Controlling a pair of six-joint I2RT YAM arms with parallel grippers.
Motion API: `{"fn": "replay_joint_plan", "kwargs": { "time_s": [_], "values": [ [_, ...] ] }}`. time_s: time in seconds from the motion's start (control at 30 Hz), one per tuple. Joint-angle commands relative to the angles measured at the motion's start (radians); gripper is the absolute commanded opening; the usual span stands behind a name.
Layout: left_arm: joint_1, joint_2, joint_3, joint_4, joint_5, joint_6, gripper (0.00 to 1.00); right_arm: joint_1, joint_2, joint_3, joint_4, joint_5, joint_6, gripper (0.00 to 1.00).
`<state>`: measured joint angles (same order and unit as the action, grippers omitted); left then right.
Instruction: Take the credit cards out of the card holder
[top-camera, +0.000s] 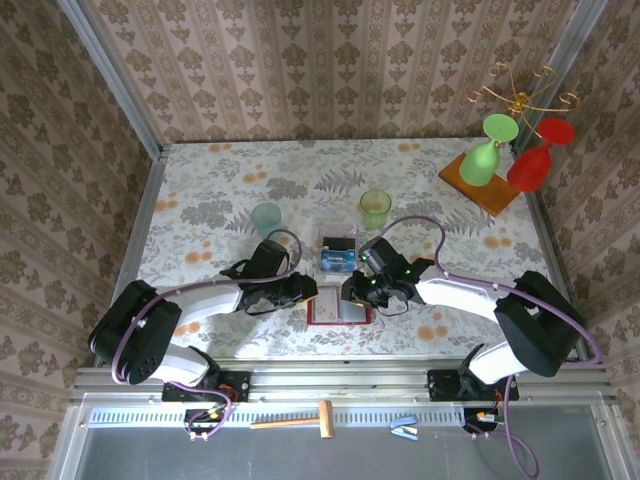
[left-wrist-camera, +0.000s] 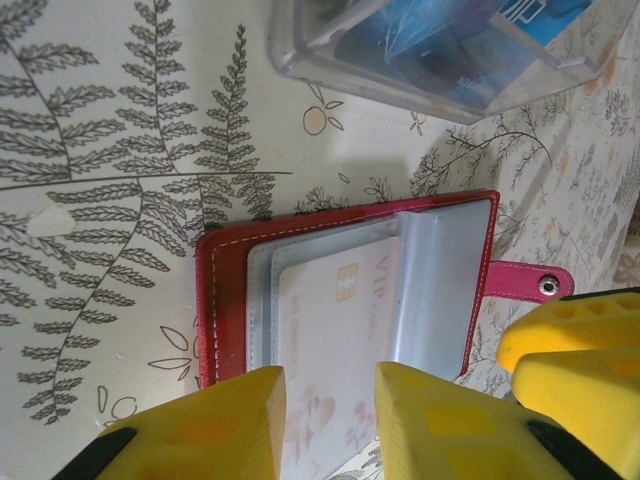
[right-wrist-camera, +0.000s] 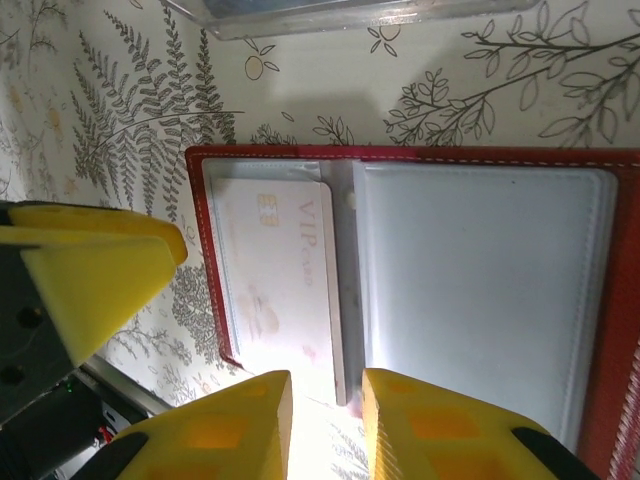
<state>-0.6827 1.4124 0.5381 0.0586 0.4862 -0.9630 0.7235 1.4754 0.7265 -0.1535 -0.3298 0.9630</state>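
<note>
Though half hidden under both arms from overhead, lying open just below frame centre on the floral table (top-camera: 200, 200): red card holder (top-camera: 338, 314). From the left wrist, same card holder (left-wrist-camera: 225, 300) across mid-frame, with the white-pink card (left-wrist-camera: 335, 300) sticking partway out of its clear pocket toward the bottom edge. At bottom centre, left gripper (left-wrist-camera: 330, 378) partly parted, yellow fingers (left-wrist-camera: 230, 420) either side of that card's lower end; cannot tell whether touching it. From the right wrist, at bottom centre, right gripper (right-wrist-camera: 325, 382) likewise narrowly parted over the white-pink card (right-wrist-camera: 275, 260) near its lower edge, nothing seen clamped. Along the top edge, clear plastic box (left-wrist-camera: 300, 50) with blue contents.
</note>
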Motion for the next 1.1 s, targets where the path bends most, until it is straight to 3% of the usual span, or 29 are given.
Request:
{"fn": "replay_joint_plan", "kwargs": {
  "time_s": [0.0, 0.63, 1.07],
  "values": [
    [-0.010, 0.006, -0.011, 0.022, 0.017, -0.022, 0.29, 0.009, 0.038, 0.003, 0.056, -0.024, 0.034, 0.27],
    [-0.009, 0.040, -0.053, 0.041, 0.027, -0.036, 0.10, 0.018, 0.163, 0.047, 0.143, -0.089, 0.056, 0.24],
    [-0.007, 0.053, -0.075, 0.044, 0.027, -0.043, 0.08, 0.023, 0.194, 0.053, 0.155, -0.102, 0.060, 0.24]
  ]
}}
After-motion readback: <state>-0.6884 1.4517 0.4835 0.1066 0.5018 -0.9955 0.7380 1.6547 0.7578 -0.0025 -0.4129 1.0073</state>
